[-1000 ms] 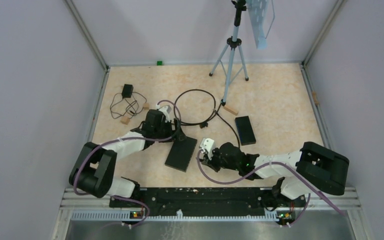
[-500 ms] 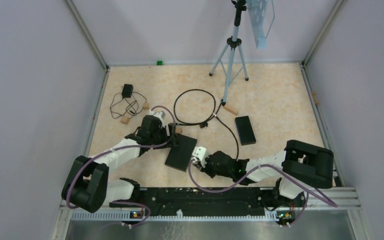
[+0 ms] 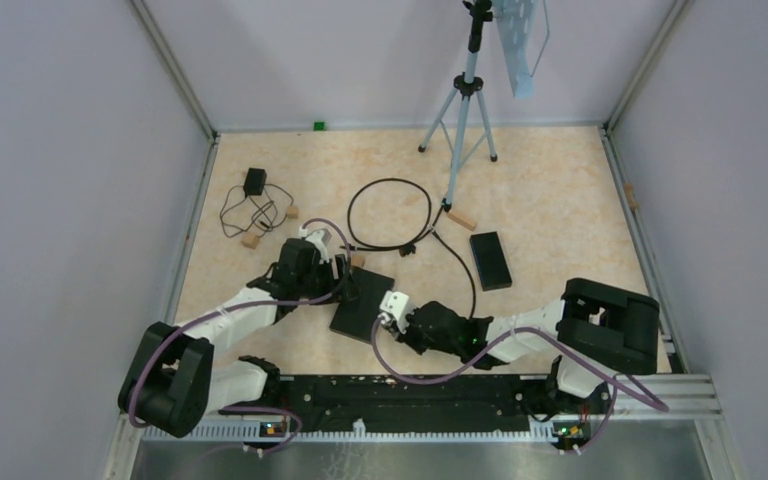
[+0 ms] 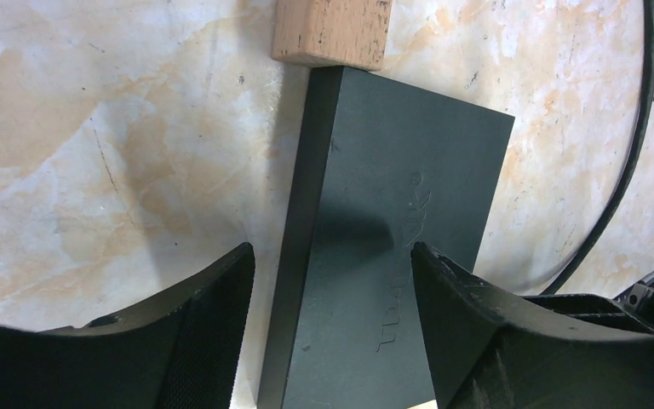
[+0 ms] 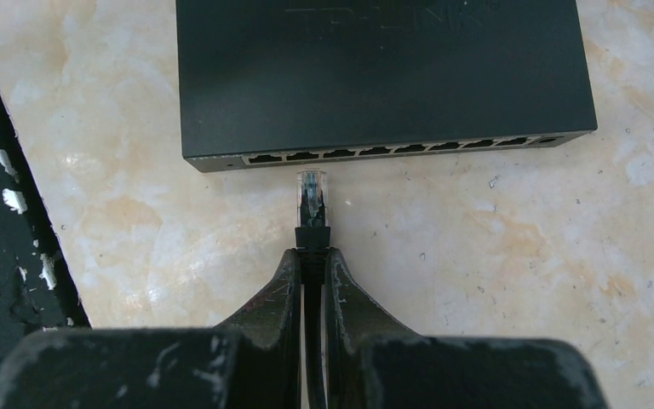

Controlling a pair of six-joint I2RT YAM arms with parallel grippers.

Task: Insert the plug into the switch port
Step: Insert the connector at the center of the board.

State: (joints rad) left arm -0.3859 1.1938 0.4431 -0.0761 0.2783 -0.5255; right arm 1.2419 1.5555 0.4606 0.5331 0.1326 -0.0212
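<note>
The right gripper (image 5: 311,266), pinched shut on the plug (image 5: 311,194), points it lengthwise at the port row (image 5: 392,152) of the switch (image 5: 375,77) just ahead, while the left gripper (image 4: 332,264) hovers over one edge of the switch, jaws spread.

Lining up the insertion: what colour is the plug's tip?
Transparent, black body behind; the plug shows best in the right wrist view.

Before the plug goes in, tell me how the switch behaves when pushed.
The switch probably slides easily: flat case, smooth table. It looks light, so the plug might shove it back. The open left claw over its edge isn't holding it yet.
</note>
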